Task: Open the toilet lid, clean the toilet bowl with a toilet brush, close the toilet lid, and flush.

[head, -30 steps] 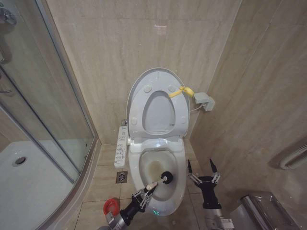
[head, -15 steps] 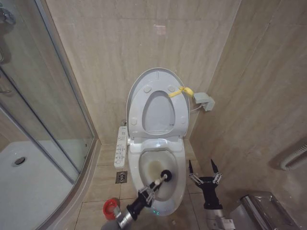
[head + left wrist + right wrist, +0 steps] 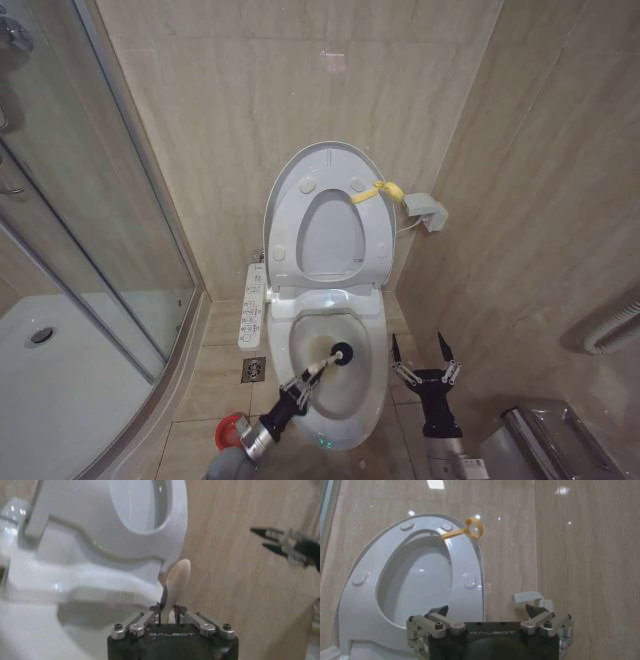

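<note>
The left tool (image 3: pixel 297 388) is squeezing tight on the white handle of the toilet brush (image 3: pixel 325 361). The brush's black head is sitting down inside the toilet bowl (image 3: pixel 371 395), near the brown stain. The toilet lid (image 3: pixel 290 180) is standing up against the wall, with its yellow strap (image 3: pixel 380 190) hanging at the edge. The right tool (image 3: pixel 424 360) is waiting beside the bowl, near the side wall, with its fingers spread wide and holding nothing. The red holder (image 3: pixel 229 431) is sitting on the floor by the left arm.
</note>
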